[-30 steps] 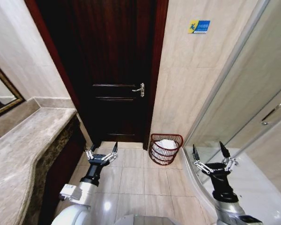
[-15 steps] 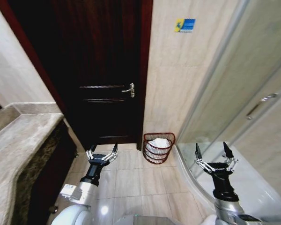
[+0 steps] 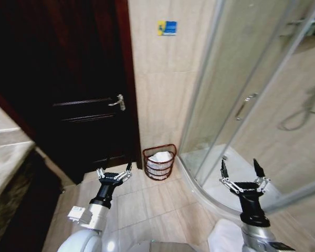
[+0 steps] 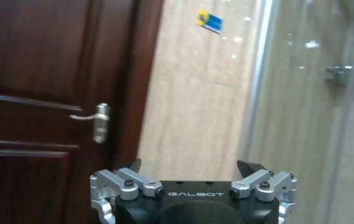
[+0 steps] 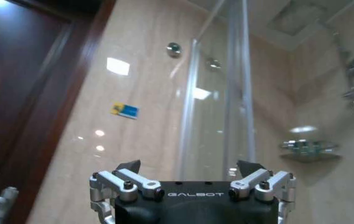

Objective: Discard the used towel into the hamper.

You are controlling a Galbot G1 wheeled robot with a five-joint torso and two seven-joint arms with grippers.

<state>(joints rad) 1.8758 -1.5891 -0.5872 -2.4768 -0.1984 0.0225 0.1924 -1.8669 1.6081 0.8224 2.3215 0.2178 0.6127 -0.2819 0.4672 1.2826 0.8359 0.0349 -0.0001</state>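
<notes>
The hamper [image 3: 159, 169], a small round dark red-brown open-weave basket, stands on the tiled floor against the wall, between the door and the shower. White cloth, the towel [image 3: 160, 156], lies inside it. In the head view my left gripper [image 3: 114, 172] hangs open and holds nothing, well above the floor, a short way left of the hamper and nearer to me. My right gripper [image 3: 240, 169] is open too, with nothing between its fingers, in front of the shower's curved base. The left wrist view has the left gripper [image 4: 192, 165] facing the door and wall. The right gripper [image 5: 189, 165] faces the wall and shower glass.
A dark wooden door with a metal handle [image 3: 118, 101] takes up the left. The glass shower enclosure [image 3: 241, 105] with its raised curved threshold [image 3: 199, 186] bounds the right. The stone counter's edge [image 3: 5, 163] is at the far left. Tiled floor lies between my arms.
The whole picture has shifted left, so the camera has turned right: more of the shower, less of the counter. Both grippers hold the same open pose.
</notes>
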